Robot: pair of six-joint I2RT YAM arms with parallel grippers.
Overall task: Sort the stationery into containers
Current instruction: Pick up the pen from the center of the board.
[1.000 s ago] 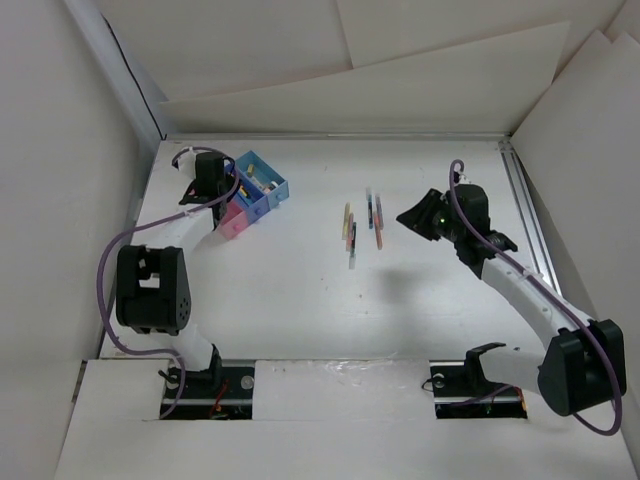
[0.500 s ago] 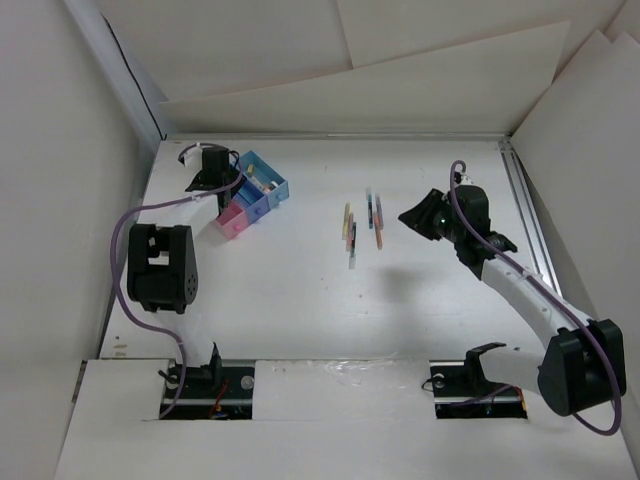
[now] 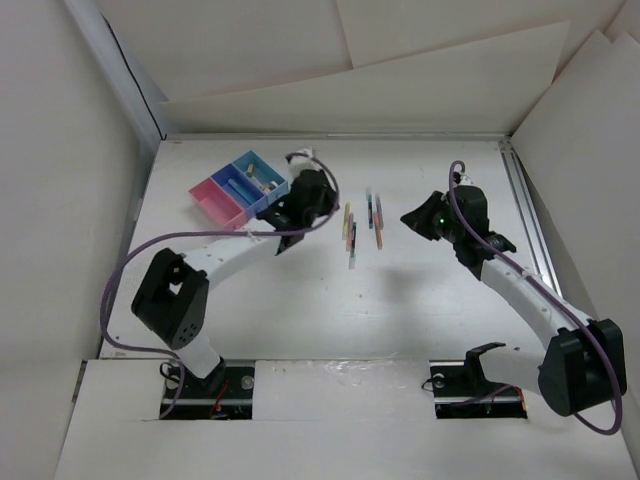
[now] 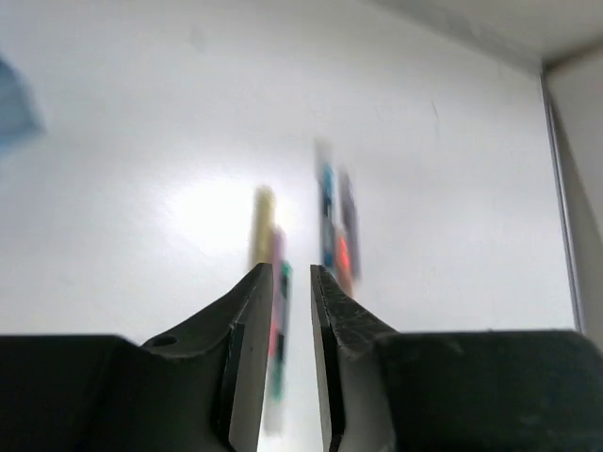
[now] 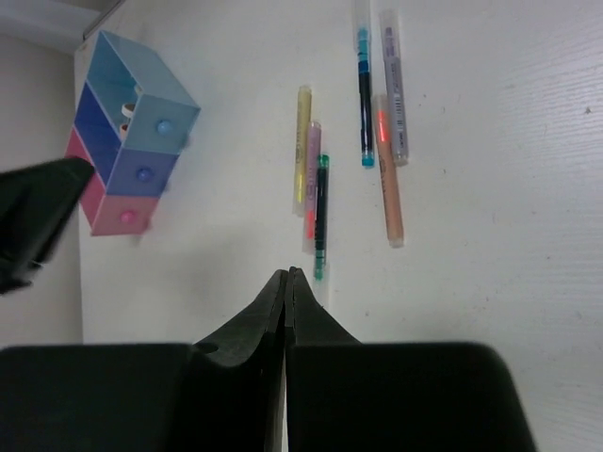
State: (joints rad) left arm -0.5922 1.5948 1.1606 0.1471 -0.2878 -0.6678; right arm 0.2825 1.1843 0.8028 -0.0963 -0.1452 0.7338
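Several pens lie in two loose rows mid-table (image 3: 360, 222). In the right wrist view they are a yellow pen (image 5: 301, 155), a pink pen (image 5: 312, 151), a green-tipped black pen (image 5: 320, 212), a blue pen (image 5: 364, 104), a grey pen (image 5: 394, 85) and an orange pen (image 5: 390, 193). The joined containers (image 3: 238, 186) stand at the far left, pink bin (image 3: 210, 198) beside blue ones, also seen in the right wrist view (image 5: 132, 141). My left gripper (image 3: 325, 203) is narrowly open and empty, just left of the pens (image 4: 297, 273). My right gripper (image 3: 408, 217) is shut and empty, right of the pens (image 5: 285, 275).
Cardboard walls enclose the white table on the left, back and right. A metal rail (image 3: 527, 220) runs along the right edge. The left gripper's dark finger (image 5: 38, 221) shows at the left of the right wrist view. Small pieces lie inside the light blue bin (image 3: 266, 184).
My left arm has swung from over the containers' left part to the right, up to the pens. The containers' pink end has come into fuller view. My right arm has barely moved.
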